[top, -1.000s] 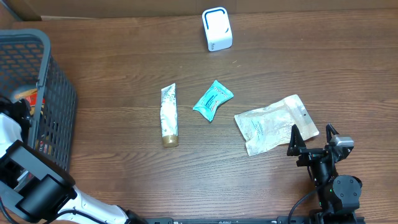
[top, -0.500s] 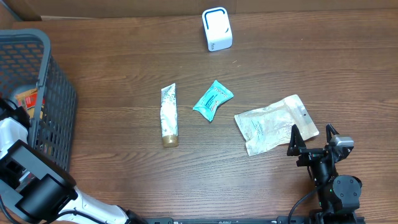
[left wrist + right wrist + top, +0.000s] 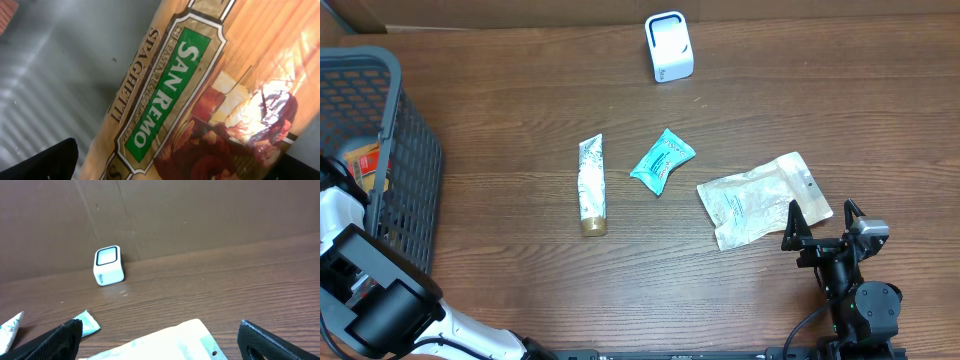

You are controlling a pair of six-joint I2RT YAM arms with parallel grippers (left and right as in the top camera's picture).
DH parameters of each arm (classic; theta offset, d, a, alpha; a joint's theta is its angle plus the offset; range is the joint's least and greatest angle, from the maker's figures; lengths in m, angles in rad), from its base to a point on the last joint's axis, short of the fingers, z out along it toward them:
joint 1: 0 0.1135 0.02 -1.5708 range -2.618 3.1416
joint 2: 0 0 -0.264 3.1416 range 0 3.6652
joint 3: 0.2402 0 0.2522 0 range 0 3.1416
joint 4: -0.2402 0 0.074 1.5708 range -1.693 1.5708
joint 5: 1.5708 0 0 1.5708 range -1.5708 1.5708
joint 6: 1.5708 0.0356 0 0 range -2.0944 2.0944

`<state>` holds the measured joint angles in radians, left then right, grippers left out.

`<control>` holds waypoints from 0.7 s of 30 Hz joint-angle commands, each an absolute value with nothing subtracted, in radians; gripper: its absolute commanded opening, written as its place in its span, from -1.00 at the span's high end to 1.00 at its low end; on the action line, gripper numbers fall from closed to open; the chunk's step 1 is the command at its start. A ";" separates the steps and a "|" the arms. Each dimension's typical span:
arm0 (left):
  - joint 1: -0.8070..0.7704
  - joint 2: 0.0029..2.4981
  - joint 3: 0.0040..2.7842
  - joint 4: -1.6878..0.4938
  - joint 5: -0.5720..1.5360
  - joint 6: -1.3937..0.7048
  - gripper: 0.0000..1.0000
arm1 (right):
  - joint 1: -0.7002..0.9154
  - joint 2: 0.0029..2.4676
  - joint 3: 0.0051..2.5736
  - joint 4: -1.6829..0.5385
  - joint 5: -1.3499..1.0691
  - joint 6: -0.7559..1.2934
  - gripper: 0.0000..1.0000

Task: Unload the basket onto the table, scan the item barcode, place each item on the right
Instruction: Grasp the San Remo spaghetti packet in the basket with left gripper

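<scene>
at the far left stands one dark mesh basket [image 3: 415,170], and the left arm reaches down into it. the left gripper [image 3: 175,166] hangs close above one spaghetti packet [image 3: 170,90] lying on the basket's grey floor. its jaws are spread wide, one dark finger [image 3: 47,160] at the lower left of the wrist view and the other just at the lower right corner, with nothing clamped between them. the packet has a green label and a picture of a pasta dish, and it lies slantwise across that view. from overhead only a red and orange patch shows inside the basket, and what else lies in there cannot be told. on the brown wooden table [image 3: 500,110], to the right of the basket, lie three loose items. the first is one pale tube [image 3: 590,187] with its gold cap toward the near edge. just beside it is one teal sachet [image 3: 662,160], and further right is one white pouch [image 3: 763,200] with a hang hole. none of the three touch. one white scanner [image 3: 668,47] stands upright at the far edge of the table, well apart from all three. at the near right, the right gripper [image 3: 822,224] is held well above the table with its two fingers parted and empty, just beside the near corner of the pouch and facing the scanner.
</scene>
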<state>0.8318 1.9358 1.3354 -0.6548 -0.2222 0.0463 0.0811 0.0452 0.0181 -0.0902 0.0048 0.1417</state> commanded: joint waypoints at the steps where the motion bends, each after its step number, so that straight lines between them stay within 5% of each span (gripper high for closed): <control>1: 0.840 2.013 1.309 -0.649 -0.252 0.022 -0.90 | 0.085 0.044 0.008 -0.084 0.007 0.138 -1.00; 4: 0.839 2.032 1.309 -0.649 -0.184 0.022 -0.57 | 0.085 0.044 0.008 -0.083 0.007 0.138 -1.00; 10: 0.836 2.033 1.310 -0.655 -0.126 0.022 0.81 | 0.085 0.044 0.008 -0.084 0.007 0.138 -1.00; 11: 0.836 2.033 1.311 -0.667 -0.120 0.022 0.91 | 0.085 0.044 0.008 -0.083 0.007 0.138 -1.00; 21: 0.797 2.030 1.528 -0.855 0.116 0.023 0.92 | 0.085 0.044 0.008 -0.083 0.007 0.138 -1.00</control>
